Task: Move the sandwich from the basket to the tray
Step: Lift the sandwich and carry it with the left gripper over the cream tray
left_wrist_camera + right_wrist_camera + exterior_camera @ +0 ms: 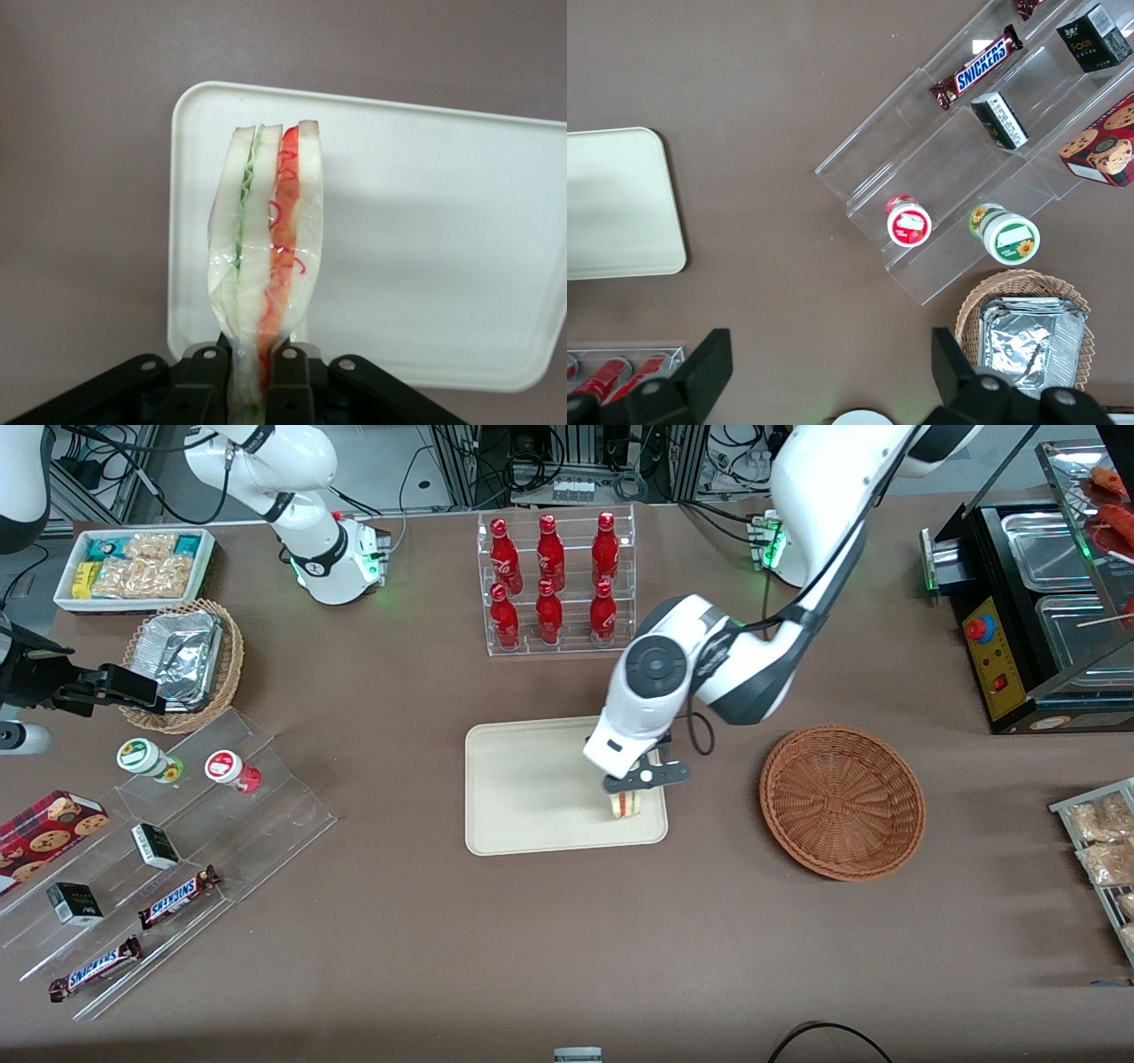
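My left gripper (631, 790) hangs over the cream tray (532, 797), near the corner closest to the basket and the front camera. Its fingers (291, 376) are shut on the wrapped sandwich (266, 239), a pale wedge showing green and red filling layers. The sandwich (625, 804) points down at the tray (425, 221); I cannot tell whether it touches. The reddish-brown wicker basket (842, 802) stands empty beside the tray, toward the working arm's end of the table.
A clear rack of red bottles (554, 584) stands farther from the front camera than the tray. Acrylic steps (177, 859) with candy bars and jars, a tan basket with a foil container (182, 660) and a white snack bin (133, 567) lie toward the parked arm's end. A black food warmer (1036, 611) stands past the basket.
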`<action>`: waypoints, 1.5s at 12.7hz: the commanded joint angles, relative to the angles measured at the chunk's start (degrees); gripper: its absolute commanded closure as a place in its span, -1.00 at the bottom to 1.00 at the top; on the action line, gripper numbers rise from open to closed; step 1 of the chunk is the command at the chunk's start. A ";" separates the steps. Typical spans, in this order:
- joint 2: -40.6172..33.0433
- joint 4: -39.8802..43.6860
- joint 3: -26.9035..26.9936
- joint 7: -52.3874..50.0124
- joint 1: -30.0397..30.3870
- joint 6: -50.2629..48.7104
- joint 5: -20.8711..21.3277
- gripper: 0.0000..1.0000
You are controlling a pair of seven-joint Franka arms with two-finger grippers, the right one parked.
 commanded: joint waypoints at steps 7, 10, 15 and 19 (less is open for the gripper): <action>13.86 16.19 1.00 -3.57 -6.49 -2.39 2.63 1.00; 15.97 18.38 0.91 -3.57 -7.90 -2.21 4.39 1.00; 16.60 18.75 1.00 -4.97 -8.78 -1.95 4.39 1.00; 18.00 19.80 1.18 -7.44 -9.66 -1.95 4.57 1.00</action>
